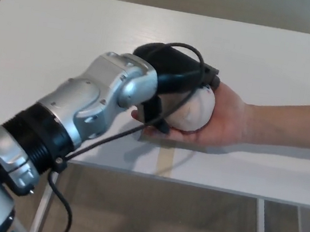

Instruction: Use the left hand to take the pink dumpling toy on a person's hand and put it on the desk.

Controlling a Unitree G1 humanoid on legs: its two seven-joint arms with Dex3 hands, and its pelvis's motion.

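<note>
Left hand (173, 87): black, draped over the top and near side of the dumpling toy (195, 109), fingers around it; whether the grip is fully closed cannot be told. Right hand: not visible.

Dumpling toy: pale, rounded plush, resting in a person's hand (221, 116) held palm up above the desk (56, 38), toward its front edge.

Handling, as judged: light, soft, squashy, not fragile; fabric should not slip. Best taken around its widest part, thumb opposite fingers, with moderate squeeze.
</note>
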